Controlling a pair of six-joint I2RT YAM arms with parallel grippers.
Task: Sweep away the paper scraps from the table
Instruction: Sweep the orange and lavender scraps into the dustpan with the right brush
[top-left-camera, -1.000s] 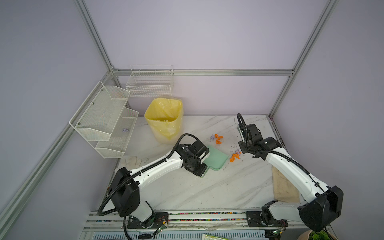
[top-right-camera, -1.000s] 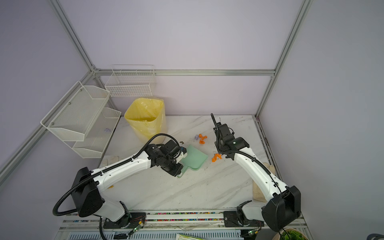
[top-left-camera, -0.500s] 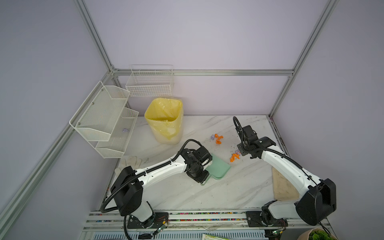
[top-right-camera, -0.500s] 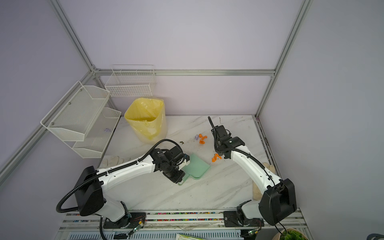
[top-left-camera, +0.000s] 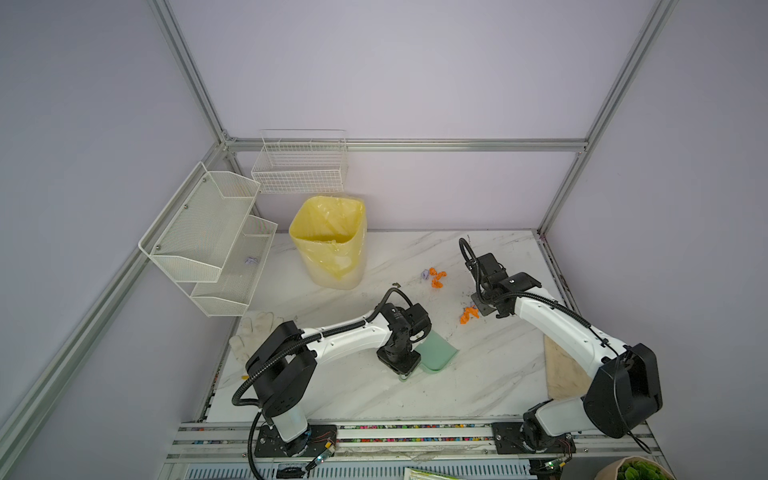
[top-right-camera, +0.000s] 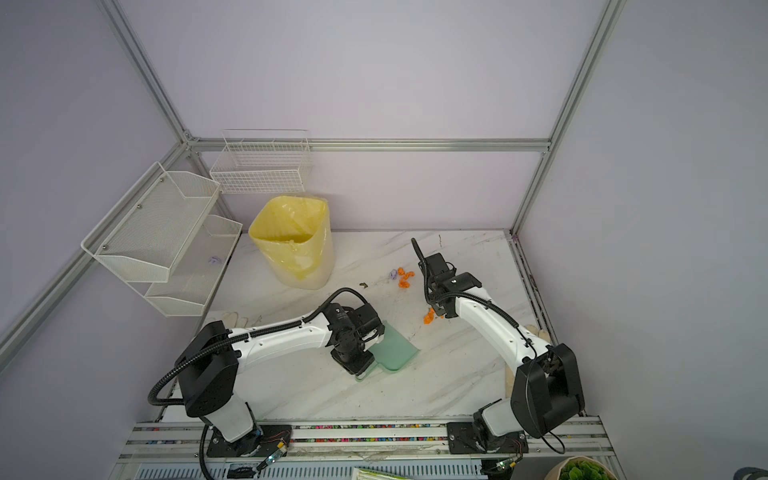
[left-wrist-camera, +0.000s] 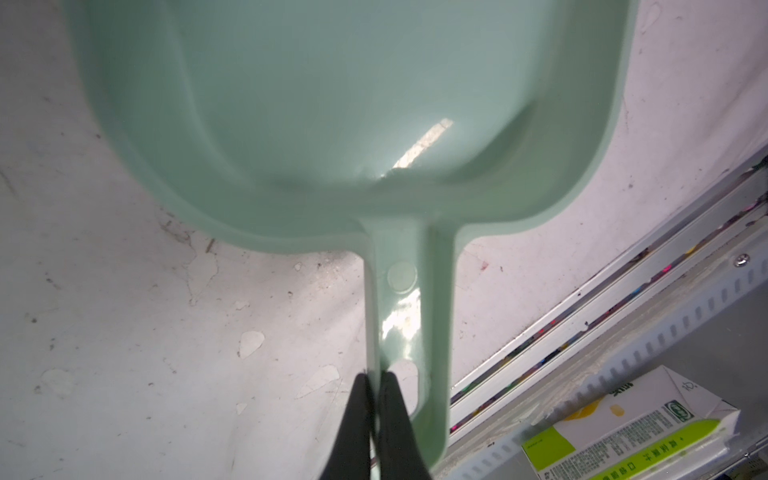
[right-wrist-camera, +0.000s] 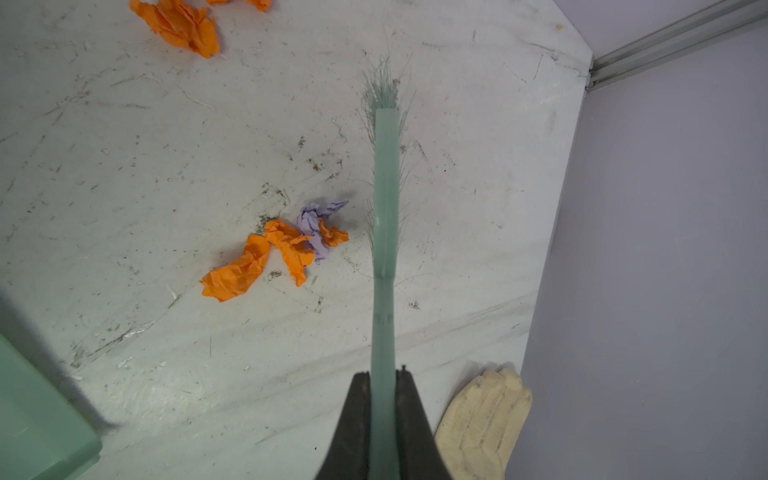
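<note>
Two clumps of orange and lilac paper scraps lie on the white marble table (top-left-camera: 415, 395). One clump (top-left-camera: 434, 277) (top-right-camera: 403, 277) is farther back. The other (top-left-camera: 468, 314) (top-right-camera: 429, 316) (right-wrist-camera: 282, 253) lies just left of my right gripper (top-left-camera: 485, 308) (right-wrist-camera: 383, 376). That gripper is shut on the handle of a green brush (right-wrist-camera: 385, 187), whose bristles rest beside the scraps. My left gripper (top-left-camera: 401, 365) (left-wrist-camera: 376, 378) is shut on the handle of an empty green dustpan (top-left-camera: 436, 351) (top-right-camera: 395, 347) (left-wrist-camera: 353, 104), which sits nearer the table's front, apart from both clumps.
A yellow-lined bin (top-left-camera: 330, 245) stands at the back left, with white mesh shelves (top-left-camera: 208, 237) to its left and a wire basket (top-left-camera: 301, 166) behind it. A pale glove (top-left-camera: 253, 328) lies at the left edge and another (right-wrist-camera: 486, 415) by the right wall. A carton (left-wrist-camera: 623, 432) lies beyond the front rail.
My left arm has drawn the dustpan back toward the table's front, away from the scraps. My right gripper with the brush has shifted slightly left beside the near clump.
</note>
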